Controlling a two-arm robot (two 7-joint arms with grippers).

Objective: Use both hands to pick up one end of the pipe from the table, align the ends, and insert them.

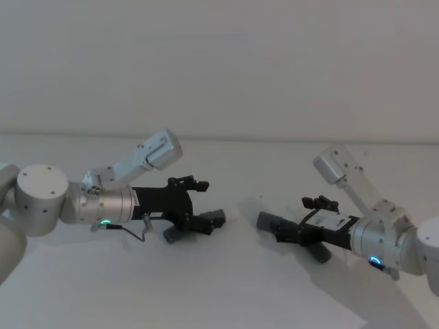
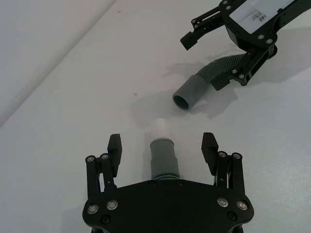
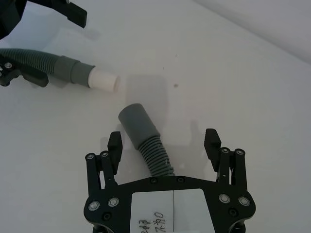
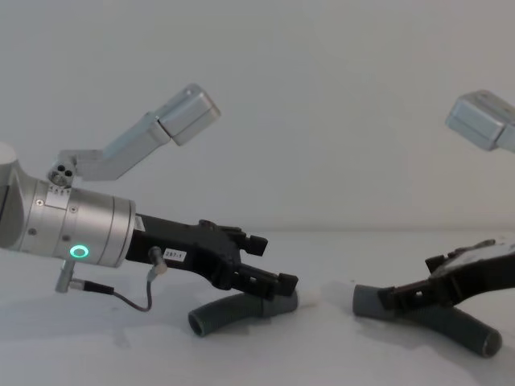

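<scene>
On the white surface (image 1: 219,301) you've got both hose pieces lying apart, w/ a bare gap between their facing ends. Your left gripper (image 2: 162,142) is spread wide, fingers (image 2: 115,146) on either side of the left hose piece (image 2: 164,167) and not touching it. Its grey cuff (image 2: 163,155) sits between them, and the white tip (image 2: 159,129) pokes out past the fingertips. Your right gripper (image 3: 163,141) is spread about as wide, straddling the right hose piece (image 3: 154,154) at the ribbed part, clear on both sides. Its open cuff (image 3: 137,122) points toward the left piece. Chest view: both pieces rest flat on the surface. Room: bare surface all round, wall (image 1: 219,68) edge well behind.
</scene>
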